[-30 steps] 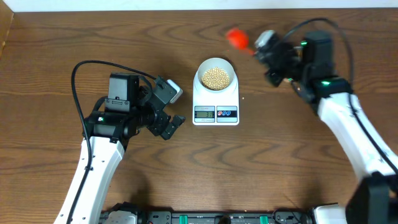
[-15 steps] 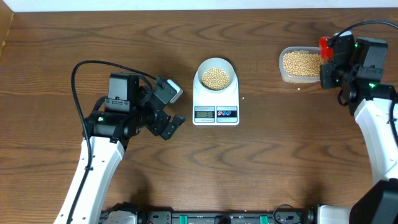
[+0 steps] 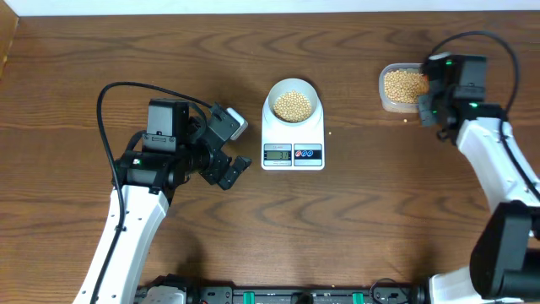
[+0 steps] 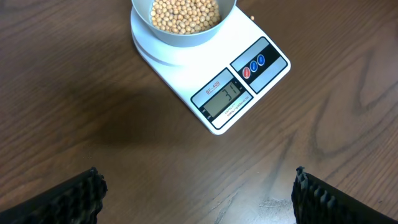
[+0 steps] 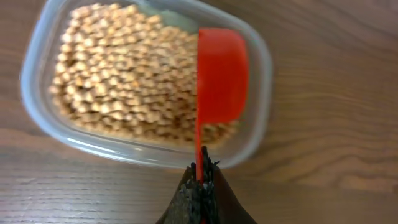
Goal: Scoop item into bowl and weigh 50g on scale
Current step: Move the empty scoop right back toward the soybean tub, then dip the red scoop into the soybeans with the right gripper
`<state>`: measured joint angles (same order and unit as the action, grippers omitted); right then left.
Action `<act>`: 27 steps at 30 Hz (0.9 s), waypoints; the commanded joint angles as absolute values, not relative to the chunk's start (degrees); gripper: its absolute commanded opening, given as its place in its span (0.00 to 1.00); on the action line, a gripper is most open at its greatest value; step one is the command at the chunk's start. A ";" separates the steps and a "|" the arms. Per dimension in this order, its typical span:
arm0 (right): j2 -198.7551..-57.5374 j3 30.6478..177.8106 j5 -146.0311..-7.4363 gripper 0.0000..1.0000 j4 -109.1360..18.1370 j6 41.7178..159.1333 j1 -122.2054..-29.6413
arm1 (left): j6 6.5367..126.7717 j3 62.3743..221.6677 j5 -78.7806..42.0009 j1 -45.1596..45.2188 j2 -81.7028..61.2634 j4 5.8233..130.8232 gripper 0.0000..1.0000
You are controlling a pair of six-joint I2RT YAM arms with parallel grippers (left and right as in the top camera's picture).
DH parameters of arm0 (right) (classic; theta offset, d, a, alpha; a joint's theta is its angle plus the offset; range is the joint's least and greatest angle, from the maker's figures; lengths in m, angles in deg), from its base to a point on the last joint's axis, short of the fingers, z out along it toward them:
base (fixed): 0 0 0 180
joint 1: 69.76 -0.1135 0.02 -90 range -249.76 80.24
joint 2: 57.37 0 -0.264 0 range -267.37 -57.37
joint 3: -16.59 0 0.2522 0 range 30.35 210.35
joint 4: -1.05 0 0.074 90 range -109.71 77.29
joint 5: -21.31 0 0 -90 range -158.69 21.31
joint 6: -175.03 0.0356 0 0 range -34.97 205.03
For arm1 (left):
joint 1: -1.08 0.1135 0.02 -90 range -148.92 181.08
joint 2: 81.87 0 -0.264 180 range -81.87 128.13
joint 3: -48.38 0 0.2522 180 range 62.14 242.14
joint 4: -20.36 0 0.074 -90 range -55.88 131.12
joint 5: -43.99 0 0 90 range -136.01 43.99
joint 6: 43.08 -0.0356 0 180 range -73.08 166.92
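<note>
Wooden desk (image 3: 253, 228): the scale (image 4: 186, 78) sits mid-desk toward the far edge, with the bowl (image 4: 186, 38) of beans (image 4: 185, 14) on it. Left gripper (image 4: 199, 193) hovers just left of the scale, jaws wide apart and empty. Right gripper (image 5: 202, 180), jaws clamped on a red scoop (image 5: 221, 74), holds it over more beans in a tub (image 5: 37, 62) near the far right corner.

The scale (image 4: 186, 74) has a small grey screen (image 4: 224, 99) that shows the number 31. Just above the screen, a tiny label (image 4: 213, 83) seems to say SF-400. The marks on the red and blue buttons (image 4: 254, 66) are too small to read.
</note>
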<state>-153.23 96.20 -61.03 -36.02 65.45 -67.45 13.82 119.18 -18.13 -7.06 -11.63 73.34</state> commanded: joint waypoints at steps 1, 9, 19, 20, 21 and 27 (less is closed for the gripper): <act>-153.71 96.61 -57.10 0.01 -36.02 63.09 -69.68 | 13.09 120.45 -18.63 -6.98 -11.94 73.56 0.98; -153.73 96.61 -49.71 0.01 -35.57 63.09 -71.52 | 13.09 120.45 -18.63 -6.98 -11.94 73.56 0.98; -155.98 96.61 -49.75 0.01 -34.58 63.12 -71.61 | 13.09 120.45 -18.63 -6.98 -11.94 73.56 0.98; -156.31 96.61 -49.75 0.01 -34.56 63.12 -71.72 | 13.07 120.45 -18.63 -6.98 -11.94 73.56 0.98; -156.75 96.61 -49.73 0.01 -34.58 63.12 -71.80 | 13.07 120.45 -18.63 -6.98 -11.94 73.56 0.98; -157.95 96.63 -52.05 0.01 -34.76 63.79 -72.22 | 13.09 120.45 -18.63 -6.98 -11.94 73.56 0.98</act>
<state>-156.77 96.20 -50.91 -34.65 63.62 -71.87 13.82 119.18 -18.11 -7.06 -11.63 73.34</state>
